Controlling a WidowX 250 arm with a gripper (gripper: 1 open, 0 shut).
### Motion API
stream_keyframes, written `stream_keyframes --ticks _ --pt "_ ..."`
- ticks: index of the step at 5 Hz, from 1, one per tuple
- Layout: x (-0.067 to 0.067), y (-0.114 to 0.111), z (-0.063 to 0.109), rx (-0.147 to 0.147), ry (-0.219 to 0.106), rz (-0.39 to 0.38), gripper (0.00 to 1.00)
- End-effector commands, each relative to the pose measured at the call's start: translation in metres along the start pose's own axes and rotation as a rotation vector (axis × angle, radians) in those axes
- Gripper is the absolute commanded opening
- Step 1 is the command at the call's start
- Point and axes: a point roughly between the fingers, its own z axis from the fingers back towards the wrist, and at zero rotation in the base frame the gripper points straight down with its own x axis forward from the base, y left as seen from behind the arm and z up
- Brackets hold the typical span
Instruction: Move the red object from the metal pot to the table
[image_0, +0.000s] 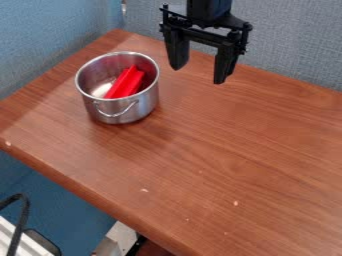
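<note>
from my seat i see the metal pot standing upright on the table, toward its far left corner. i'll use the pot as my landmark. the red object lies inside the pot, tilted, its lower end down on the pot's floor and its upper end leaning toward the far rim. it does not reach past the rim as far as i can tell. the pot's thin wire handle hangs down against the near side of the pot wall.

the gripper hangs to the right of the pot and a little beyond it, above the tabletop, pointing downward. its black fingers are spread wide apart with nothing between them, so i read the jaws as open and empty. the gripper is clear of the pot, not touching its rim or the red bar.

a blue fabric wall stands behind the pot and the gripper.
</note>
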Motion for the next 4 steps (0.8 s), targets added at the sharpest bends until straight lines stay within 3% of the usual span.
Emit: stream_keyframes --ticks 1,3,4 --pt "0.003 0.007 -0.006 -0.002 0.017 0.030 1.00" --pt "-0.007 0.042 -0.012 0.020 0.021 0.026 1.00" --pt "-0.013 0.065 -0.009 0.029 -0.017 0.034 1.00"
